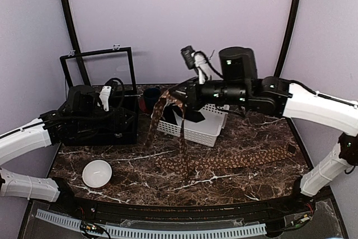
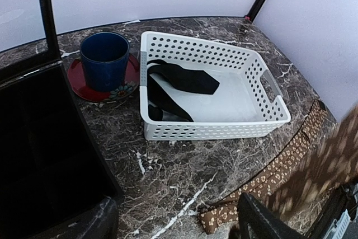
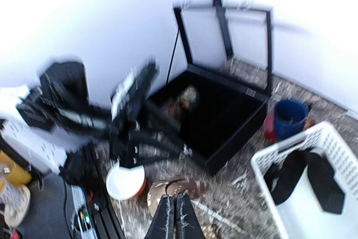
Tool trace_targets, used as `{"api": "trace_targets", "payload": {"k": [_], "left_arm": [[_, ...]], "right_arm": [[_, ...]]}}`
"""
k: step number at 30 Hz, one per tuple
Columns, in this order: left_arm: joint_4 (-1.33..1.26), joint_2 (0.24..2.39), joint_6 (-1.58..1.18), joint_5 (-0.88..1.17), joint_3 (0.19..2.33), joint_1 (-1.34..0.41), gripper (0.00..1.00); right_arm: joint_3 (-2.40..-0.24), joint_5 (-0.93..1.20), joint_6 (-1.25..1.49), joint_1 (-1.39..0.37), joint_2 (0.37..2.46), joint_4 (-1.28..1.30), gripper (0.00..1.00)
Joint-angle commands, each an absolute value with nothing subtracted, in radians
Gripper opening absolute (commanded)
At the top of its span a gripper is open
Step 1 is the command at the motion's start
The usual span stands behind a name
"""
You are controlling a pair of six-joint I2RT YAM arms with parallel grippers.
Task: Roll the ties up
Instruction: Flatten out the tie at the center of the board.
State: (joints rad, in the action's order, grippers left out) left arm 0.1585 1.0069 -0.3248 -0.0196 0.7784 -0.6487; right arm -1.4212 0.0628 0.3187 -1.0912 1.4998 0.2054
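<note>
- Lifting looks like the step in hand. The right gripper (image 3: 172, 202) is clamped on the tie (image 1: 183, 149), part of it raised by the basket (image 1: 190, 132), the rest hanging down.
- Left gripper (image 1: 109, 94) hangs open over the black box (image 1: 95, 130), holding nothing.
- Next, I'd judge, the tie needs laying flat so an end can be curled.

Left arm (image 1: 22, 138): comes in from the left and stays low. Its dark wrist points to the right.
Left jaws: wide apart.
Right arm (image 1: 319, 104): comes in from the right, bends up at the elbow, and reaches high across to the middle.
Right jaws: pressed tight together, pinching a tie (image 1: 182, 144) that hangs down to the surface.
</note>
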Motion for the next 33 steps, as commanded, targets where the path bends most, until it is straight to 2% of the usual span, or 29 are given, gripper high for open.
{"api": "trace_targets", "payload": {"k": [1,6,11,17,22,25,33], "left_arm": [[0.126,1.04,-0.27,0.106,0.76,-0.647,0.74],[0.03,1.067,-0.205,0.249,0.697,-0.664,0.65],[0.045,1.175,-0.08,0.192,0.714,-0.812,0.59],[-0.036,1.413,-0.033,0.193,0.781,-0.931,0.55],[-0.05,1.627,0.007,0.197,0.926,-0.971,0.54],[-0.023,1.752,0.037,0.193,1.027,-1.0,0.51],[-0.02,1.956,0.093,0.261,1.245,-1.07,0.48]], "right_arm": [[-1.263,0.128,0.39,-1.019,1.368,0.029,0.0],[-1.113,0.082,0.39,-0.93,1.214,0.063,0.0],[-0.96,0.009,0.402,-0.83,1.034,0.122,0.0],[-0.791,-0.007,0.442,-0.712,0.883,0.147,0.0],[-0.715,-0.011,0.469,-0.672,0.836,0.157,0.0],[-0.692,-0.034,0.481,-0.662,0.82,0.17,0.0],[-0.647,-0.164,0.578,-0.648,0.78,0.277,0.0]]}}
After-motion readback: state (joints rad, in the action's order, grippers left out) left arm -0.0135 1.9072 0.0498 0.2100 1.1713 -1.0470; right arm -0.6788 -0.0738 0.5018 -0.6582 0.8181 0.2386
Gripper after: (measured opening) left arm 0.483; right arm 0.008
